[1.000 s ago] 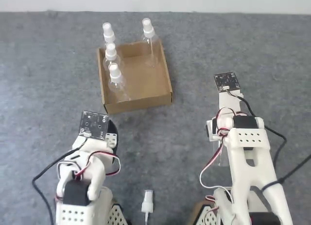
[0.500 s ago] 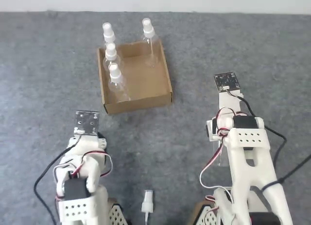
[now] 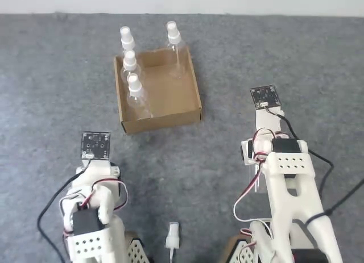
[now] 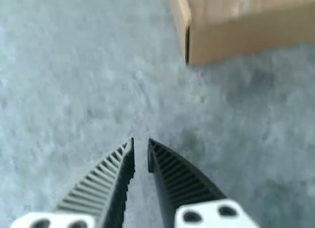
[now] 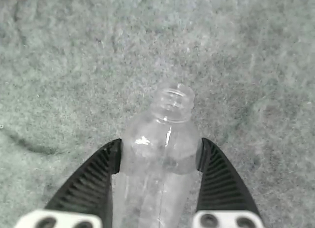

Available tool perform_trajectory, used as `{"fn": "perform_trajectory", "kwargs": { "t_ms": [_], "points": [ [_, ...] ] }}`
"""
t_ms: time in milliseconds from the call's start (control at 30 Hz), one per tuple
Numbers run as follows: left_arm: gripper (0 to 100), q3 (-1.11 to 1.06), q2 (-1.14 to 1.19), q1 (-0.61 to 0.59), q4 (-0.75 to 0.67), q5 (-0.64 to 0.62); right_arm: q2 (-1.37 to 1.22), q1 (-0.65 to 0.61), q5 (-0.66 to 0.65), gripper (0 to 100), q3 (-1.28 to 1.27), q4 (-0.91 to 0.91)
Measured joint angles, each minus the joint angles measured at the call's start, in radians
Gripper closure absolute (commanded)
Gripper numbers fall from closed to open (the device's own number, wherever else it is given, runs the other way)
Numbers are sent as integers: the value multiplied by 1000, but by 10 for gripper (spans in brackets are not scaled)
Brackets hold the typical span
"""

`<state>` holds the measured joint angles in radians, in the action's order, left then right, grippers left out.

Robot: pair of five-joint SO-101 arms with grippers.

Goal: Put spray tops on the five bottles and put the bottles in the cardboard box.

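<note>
At the lower left of the high view, the left tool (image 4: 140,144) hangs over the grey desk (image 3: 51,81) with its jaws pressed almost together on nothing. Upper centre sits the cardboard box (image 3: 165,120) with four capped bottles (image 3: 136,95) standing in it, and a loose spray top (image 3: 172,236) lies at the bottom centre. At the right, the right tool (image 5: 160,142) pinches the uncapped fifth bottle (image 5: 167,114) by its shoulder, just above the desk.
</note>
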<state>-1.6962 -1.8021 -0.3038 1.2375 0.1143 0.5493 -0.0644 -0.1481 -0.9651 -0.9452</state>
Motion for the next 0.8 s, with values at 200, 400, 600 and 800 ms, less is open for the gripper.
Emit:
{"fn": "perform_trajectory", "kwargs": {
  "t_ms": [200,400,600,800],
  "points": [
    [961,0,0,0,20,0,0,0,0,936,0,0],
    [961,0,0,0,20,0,0,0,0,936,0,0],
    [961,2,-5,-8,20,-2,0,0,0,936,0,0],
    [961,2,-3,-3,20,0,0,0,0,935,0,0]
  ]
}}
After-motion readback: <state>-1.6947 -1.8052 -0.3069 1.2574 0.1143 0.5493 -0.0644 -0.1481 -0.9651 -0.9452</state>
